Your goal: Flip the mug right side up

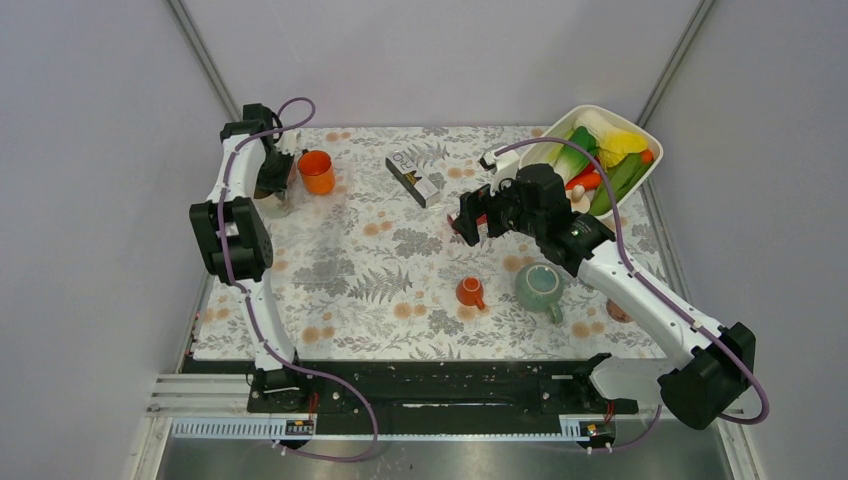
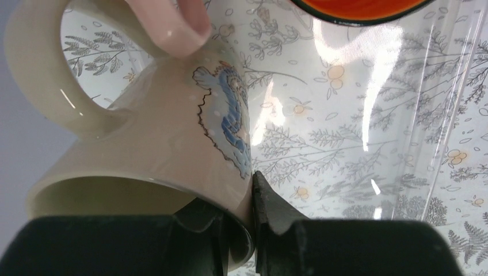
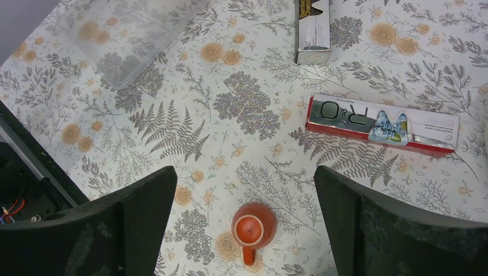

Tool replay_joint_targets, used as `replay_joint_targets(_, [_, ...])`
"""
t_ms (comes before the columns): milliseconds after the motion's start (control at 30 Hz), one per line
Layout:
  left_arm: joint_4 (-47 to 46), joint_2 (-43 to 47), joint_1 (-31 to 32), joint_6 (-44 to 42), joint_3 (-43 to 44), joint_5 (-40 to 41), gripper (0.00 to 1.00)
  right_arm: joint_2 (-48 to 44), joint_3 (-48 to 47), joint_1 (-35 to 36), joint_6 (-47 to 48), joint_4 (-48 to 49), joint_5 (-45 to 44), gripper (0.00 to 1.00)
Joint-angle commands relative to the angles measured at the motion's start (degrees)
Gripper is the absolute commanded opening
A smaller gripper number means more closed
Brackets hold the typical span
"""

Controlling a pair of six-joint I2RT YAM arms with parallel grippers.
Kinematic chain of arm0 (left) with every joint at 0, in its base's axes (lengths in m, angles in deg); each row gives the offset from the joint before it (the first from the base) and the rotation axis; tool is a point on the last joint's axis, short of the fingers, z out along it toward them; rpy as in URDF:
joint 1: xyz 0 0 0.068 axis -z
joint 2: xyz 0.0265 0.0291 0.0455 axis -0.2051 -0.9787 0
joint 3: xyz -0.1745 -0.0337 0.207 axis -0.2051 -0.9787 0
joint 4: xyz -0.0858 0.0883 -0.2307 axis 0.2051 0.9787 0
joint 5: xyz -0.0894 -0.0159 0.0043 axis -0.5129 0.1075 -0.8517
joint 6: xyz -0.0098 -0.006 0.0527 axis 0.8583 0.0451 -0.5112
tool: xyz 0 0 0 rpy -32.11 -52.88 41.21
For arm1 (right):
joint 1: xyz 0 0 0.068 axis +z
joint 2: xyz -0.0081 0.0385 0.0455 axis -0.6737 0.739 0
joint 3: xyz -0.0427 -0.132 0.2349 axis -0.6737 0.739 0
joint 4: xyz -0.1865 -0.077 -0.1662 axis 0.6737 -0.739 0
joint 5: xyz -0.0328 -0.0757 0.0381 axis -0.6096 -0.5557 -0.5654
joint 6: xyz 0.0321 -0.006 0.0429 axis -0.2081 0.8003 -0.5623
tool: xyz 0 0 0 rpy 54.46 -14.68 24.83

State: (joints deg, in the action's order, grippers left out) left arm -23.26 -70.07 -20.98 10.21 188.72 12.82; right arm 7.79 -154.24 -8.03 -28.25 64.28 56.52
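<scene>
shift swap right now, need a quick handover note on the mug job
Left pincer: shut on the rim of the cream mug, one finger inside, one outside, at the far left of the table by the orange cup.
Right pincer: open, empty, hovering mid-table.
Done: mug gripped.
Left: cannot tell if it stands upright yet; finish the turn, set it down, release.

Counter [image 1: 340, 290], floral cloth. Orange cup [image 1: 316, 171] upright, rear-left. Black-white box [image 1: 414, 178] rear ctr; red box [image 3: 382, 125] near it, apart. Green mug [image 1: 539, 287] front-right. White basket [image 1: 590, 112] w/ veg [image 1: 610, 155], rear-right corner.
</scene>
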Motion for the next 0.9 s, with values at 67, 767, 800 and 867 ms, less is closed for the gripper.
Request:
replay_joint_targets(67, [0.65,1.53,-0.16,-0.18,4.6,2.68,0.0,-1.31,-0.72,-0.26,1.99,0.6,-1.95,0.99])
replay_joint_targets(767, [5.33,2.62,-0.17,-2.64,4.65,2.68,0.18,-0.98,-0.85,-0.22,1.77,-0.3,-1.52,0.99])
replay_joint_targets(800, [5.28,2.08,-0.13,-2.57,4.83,2.78,0.22,-1.06,-0.79,-0.21,1.78,-0.27,-1.49,1.0])
replay_joint_targets(867, [5.17,1.42,-0.16,-2.43,5.25,2.78,0.34,-1.26,-0.71,-0.19,1.72,-0.4,-1.28,0.99])
